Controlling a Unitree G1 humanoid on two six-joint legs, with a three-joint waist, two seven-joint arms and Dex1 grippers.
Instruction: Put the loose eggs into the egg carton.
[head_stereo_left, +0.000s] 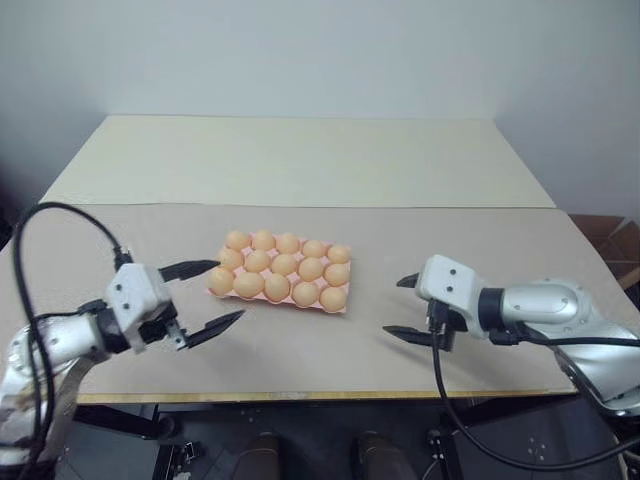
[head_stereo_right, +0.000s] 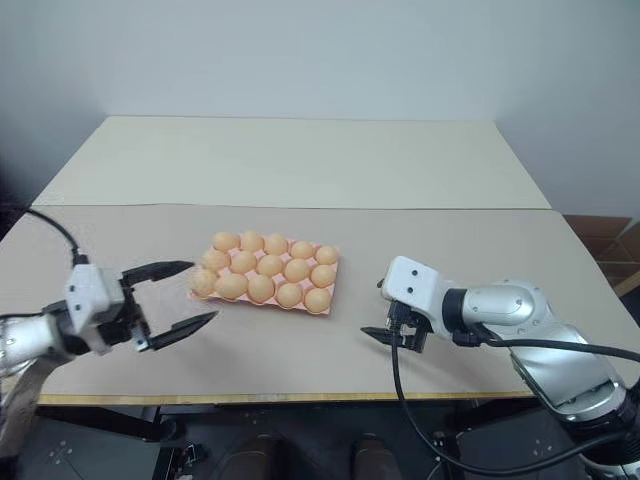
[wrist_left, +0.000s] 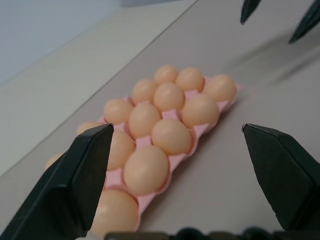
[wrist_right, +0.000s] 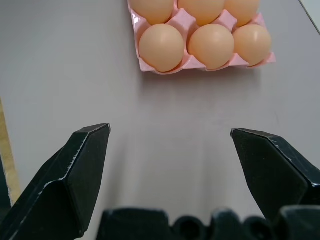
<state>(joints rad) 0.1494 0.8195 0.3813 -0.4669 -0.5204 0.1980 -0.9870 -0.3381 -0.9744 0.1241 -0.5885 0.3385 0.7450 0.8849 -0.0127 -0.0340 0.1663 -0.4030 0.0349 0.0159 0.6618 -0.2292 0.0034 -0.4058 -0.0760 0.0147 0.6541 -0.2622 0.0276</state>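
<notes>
A beige table (head_stereo_left: 300, 160) spans the head views, with the pink egg carton (head_stereo_left: 222, 290) at centre frame, every cup holding one of the eggs (head_stereo_left: 285, 265). At lower left the left gripper (head_stereo_left: 210, 297) hovers empty, fingers spread wide, just beside the carton's near corner; at lower right the right gripper (head_stereo_left: 403, 307) gapes empty too. The right wrist view shows bare tabletop between its fingers (wrist_right: 80, 170) and the carton's end row.

eggs (head_stereo_left: 285, 265) in carton (head_stereo_left: 343, 303), mid-table (head_stereo_left: 300, 160)
</notes>
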